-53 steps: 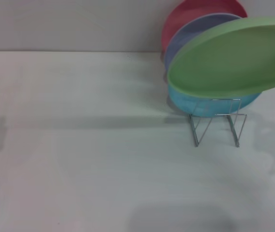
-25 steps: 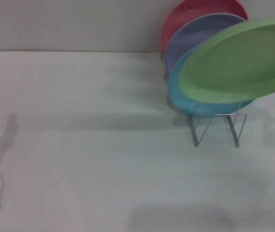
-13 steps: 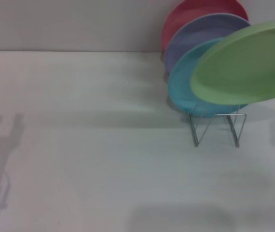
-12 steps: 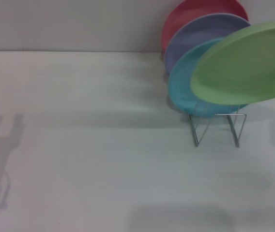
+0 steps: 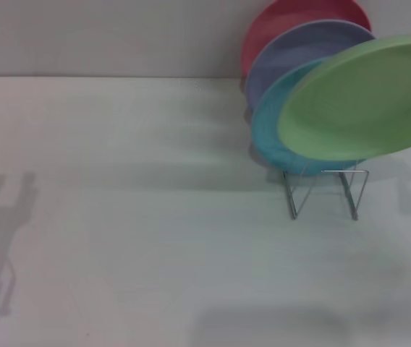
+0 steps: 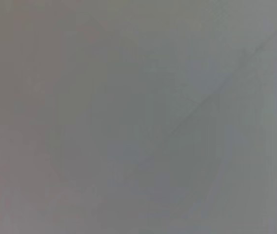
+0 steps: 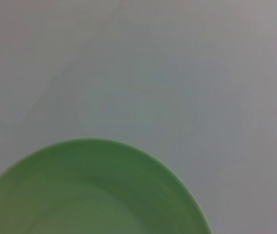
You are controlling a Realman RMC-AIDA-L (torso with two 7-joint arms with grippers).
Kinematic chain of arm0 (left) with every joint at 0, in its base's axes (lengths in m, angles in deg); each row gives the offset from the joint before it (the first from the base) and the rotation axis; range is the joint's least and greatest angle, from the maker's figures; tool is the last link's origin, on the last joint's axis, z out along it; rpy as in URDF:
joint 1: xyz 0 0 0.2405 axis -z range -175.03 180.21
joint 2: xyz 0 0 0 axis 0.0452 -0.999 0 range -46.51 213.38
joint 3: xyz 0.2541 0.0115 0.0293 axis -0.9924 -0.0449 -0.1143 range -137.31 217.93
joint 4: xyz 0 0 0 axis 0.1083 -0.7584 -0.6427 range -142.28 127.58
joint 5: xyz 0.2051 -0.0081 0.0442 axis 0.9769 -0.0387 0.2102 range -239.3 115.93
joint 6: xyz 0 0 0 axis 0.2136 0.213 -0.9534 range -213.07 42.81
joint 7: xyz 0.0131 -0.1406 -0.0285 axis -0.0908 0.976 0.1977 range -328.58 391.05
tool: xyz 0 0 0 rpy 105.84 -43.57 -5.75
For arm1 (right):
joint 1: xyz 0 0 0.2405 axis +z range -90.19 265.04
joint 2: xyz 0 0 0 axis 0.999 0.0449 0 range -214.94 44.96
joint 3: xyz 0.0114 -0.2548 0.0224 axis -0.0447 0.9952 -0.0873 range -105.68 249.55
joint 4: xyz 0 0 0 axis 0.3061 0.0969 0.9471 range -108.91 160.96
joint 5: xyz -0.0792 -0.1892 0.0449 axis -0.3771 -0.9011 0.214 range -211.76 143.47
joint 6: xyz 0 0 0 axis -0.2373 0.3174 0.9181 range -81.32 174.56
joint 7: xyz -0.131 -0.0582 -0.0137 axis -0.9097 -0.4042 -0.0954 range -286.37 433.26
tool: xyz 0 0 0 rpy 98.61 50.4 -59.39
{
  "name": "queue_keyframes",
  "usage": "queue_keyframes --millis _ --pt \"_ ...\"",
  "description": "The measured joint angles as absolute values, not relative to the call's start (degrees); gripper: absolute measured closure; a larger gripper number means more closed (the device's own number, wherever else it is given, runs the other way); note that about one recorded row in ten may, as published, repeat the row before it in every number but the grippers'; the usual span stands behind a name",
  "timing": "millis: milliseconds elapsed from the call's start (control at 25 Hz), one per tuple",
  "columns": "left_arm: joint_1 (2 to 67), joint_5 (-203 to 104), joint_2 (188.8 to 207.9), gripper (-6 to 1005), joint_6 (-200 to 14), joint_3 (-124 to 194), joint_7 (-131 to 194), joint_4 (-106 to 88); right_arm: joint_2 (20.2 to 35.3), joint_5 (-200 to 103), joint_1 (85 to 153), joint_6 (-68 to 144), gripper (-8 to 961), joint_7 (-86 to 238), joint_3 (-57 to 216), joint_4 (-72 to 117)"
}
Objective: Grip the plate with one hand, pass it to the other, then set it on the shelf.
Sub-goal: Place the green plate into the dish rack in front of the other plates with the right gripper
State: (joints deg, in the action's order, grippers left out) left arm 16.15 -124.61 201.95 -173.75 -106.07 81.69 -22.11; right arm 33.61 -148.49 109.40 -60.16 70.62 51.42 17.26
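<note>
The light green plate [image 5: 361,97] hangs tilted in the air at the right, above the shelf [image 5: 325,191] and in front of the plates standing in it. Its right side runs past the head view's edge, so whatever holds it is out of sight. The right wrist view shows the plate [image 7: 89,195] close up over the white table, with no fingers visible. Neither gripper appears in any view. The left wrist view shows only a blank grey surface.
A turquoise plate [image 5: 269,134], a lavender plate [image 5: 292,54] and a red plate [image 5: 274,25] stand upright in the wire shelf against the back wall. An arm's shadow [image 5: 3,224] lies on the white table [image 5: 155,217] at the far left.
Over two seconds the green plate drifted right, uncovering more of the turquoise plate, then eased slightly back left. The shadow at the left edge crept up and to the right.
</note>
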Motion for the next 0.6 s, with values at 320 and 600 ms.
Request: queue_keyframes --millis 320,600 --pt "16.5 -124.6 201.83 215 -174.3 -106.2 82.5 -22.2 33.64 -148.9 108.7 -57.6 937 70.7 51.5 16.2" --pt "16.9 -124.5 201.82 215 -174.4 -106.2 82.5 -22.2 33.72 -150.7 108.3 -55.5 937 70.8 51.7 16.0"
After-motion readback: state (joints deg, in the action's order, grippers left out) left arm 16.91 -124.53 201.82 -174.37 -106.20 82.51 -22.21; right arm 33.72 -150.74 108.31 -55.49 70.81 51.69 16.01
